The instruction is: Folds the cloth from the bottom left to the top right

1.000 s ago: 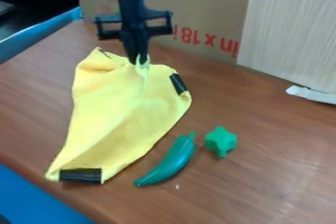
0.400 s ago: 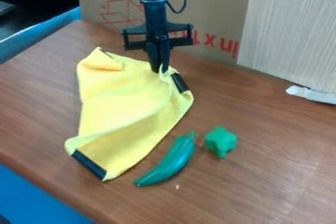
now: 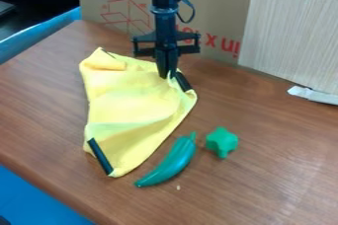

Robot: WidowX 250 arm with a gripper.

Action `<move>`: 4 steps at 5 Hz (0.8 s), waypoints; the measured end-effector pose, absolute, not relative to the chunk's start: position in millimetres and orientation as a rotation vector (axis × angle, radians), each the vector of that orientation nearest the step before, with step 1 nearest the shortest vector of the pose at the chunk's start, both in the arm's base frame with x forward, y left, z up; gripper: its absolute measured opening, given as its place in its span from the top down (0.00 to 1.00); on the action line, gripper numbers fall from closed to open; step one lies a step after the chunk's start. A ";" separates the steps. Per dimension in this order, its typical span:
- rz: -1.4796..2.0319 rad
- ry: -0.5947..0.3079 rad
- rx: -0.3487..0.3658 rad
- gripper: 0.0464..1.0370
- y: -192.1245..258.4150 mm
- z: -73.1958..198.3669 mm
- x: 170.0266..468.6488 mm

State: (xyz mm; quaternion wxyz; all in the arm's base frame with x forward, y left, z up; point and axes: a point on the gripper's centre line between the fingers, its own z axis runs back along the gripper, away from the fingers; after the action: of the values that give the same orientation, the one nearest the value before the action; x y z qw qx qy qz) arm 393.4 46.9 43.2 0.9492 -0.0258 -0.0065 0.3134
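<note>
My gripper hangs over the upper right part of the yellow cloth, shut on a pinched bit of it beside the black patch at the cloth's right corner. The cloth lies rumpled, with soft creases running down from the pinch. Its upper left corner is turned over in a small flap, and a black strip edges its lower end.
A green pepper lies just right of the cloth's lower part, with a green star-shaped piece beside it. Behind the wooden table stand a cardboard box and a pale panel.
My gripper has moved right and slightly down with the pinched cloth. The cloth's lower end has been drawn up and to the right, and its black strip has swung steeper.
</note>
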 end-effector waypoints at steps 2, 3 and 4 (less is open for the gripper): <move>0.667 -0.010 -0.038 0.55 46.3 31.1 399.5; 0.672 0.012 -0.063 0.21 52.3 34.3 395.4; 0.699 -0.027 -0.112 0.04 68.4 67.7 391.5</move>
State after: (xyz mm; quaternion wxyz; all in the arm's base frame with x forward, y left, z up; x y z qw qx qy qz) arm 391.5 68.4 67.7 0.9380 -0.0547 -0.0130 0.3421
